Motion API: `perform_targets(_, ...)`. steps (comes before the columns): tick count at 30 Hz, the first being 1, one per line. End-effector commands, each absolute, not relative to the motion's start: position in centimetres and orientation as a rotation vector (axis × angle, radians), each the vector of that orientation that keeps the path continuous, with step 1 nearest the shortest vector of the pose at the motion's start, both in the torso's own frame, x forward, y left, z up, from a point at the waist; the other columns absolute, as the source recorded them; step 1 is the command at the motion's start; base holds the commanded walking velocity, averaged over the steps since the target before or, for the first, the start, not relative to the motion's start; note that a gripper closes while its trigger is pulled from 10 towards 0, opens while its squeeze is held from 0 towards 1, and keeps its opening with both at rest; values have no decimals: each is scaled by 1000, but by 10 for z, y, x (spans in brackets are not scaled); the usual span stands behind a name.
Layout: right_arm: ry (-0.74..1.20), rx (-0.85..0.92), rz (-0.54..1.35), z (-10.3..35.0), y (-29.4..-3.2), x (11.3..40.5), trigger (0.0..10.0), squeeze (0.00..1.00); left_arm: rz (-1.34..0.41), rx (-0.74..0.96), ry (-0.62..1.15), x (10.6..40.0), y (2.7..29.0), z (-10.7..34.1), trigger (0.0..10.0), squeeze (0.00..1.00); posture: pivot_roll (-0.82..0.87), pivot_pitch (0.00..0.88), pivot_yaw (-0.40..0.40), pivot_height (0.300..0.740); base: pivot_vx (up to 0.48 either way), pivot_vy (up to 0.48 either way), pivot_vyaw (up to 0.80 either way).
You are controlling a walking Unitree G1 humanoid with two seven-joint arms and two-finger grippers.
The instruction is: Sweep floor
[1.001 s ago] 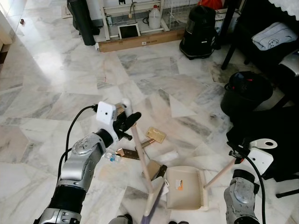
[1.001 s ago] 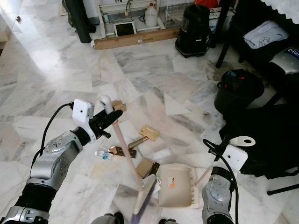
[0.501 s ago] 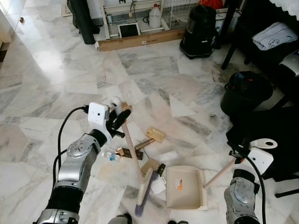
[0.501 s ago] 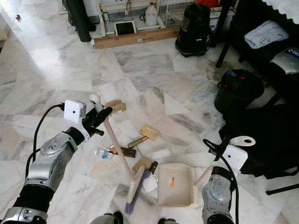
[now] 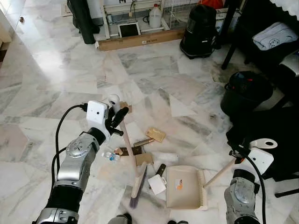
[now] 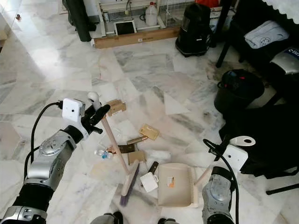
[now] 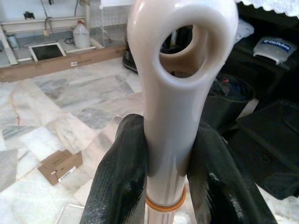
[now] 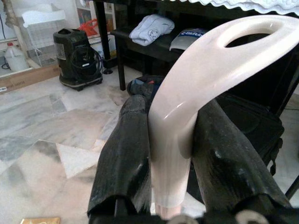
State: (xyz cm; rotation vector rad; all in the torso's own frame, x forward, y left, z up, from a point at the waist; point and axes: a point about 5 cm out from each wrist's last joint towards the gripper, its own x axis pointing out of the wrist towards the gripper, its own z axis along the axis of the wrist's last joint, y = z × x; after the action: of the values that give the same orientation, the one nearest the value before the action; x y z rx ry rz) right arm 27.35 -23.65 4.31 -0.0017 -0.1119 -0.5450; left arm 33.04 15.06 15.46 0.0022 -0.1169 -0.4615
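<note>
Since the earlier frame the broom head (image 5: 138, 185) has swung toward the robot's left, away from the dustpan (image 5: 185, 186), and a white card (image 5: 157, 184) now lies uncovered between them. The left gripper (image 7: 170, 186) pinches the broom handle (image 5: 127, 143) just under its ringed top, its 2 black fingers (image 7: 120, 186) pressed against both sides. The right gripper (image 8: 170, 154) clamps the dustpan handle (image 5: 218, 173) the same way. The dustpan sits flat on the marble floor (image 5: 60, 74). Cardboard scraps (image 5: 155, 135) and a small plastic bottle (image 5: 111, 156) lie just beyond the bristles.
</note>
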Motion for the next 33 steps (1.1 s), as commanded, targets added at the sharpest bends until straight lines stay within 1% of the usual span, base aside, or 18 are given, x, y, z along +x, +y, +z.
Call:
perform_targets(1, 21, -11, -554, 19, -237, 258, 10000, 0, -485, 29, -125, 330, 149, 156, 10000, 0, 196, 202, 10, 740, 0, 0, 0)
perform_targets(4, 20, -10, -550, 20, -236, 258, 10000, 0, -540, 0, -58, 327, 144, 147, 10000, 0, 193, 204, 11, 740, 0, 0, 0)
perform_targets(9, 20, -10, -548, 20, -236, 258, 10000, 0, -566, -38, -4, 325, 142, 139, 10000, 0, 191, 206, 12, 740, 0, 0, 0)
perform_targets(14, 13, -13, -551, 21, -239, 258, 10000, 0, -521, -164, -5, 329, 141, 140, 10000, 0, 177, 207, 7, 740, 0, 0, 0)
perform_targets(21, 6, -17, -549, 22, -241, 258, 10000, 0, -487, -261, -10, 335, 140, 143, 10000, 0, 166, 211, -3, 740, 0, 0, 0)
perform_targets(29, -13, -9, -537, 26, -239, 263, 10000, 0, -524, -298, 11, 337, 129, 143, 10000, 0, 159, 209, -4, 740, 0, 0, 0)
perform_targets(33, -34, -1, -528, 31, -238, 267, 10000, 0, -486, -264, -8, 339, 137, 145, 10000, 0, 160, 205, -5, 740, 0, 0, 0)
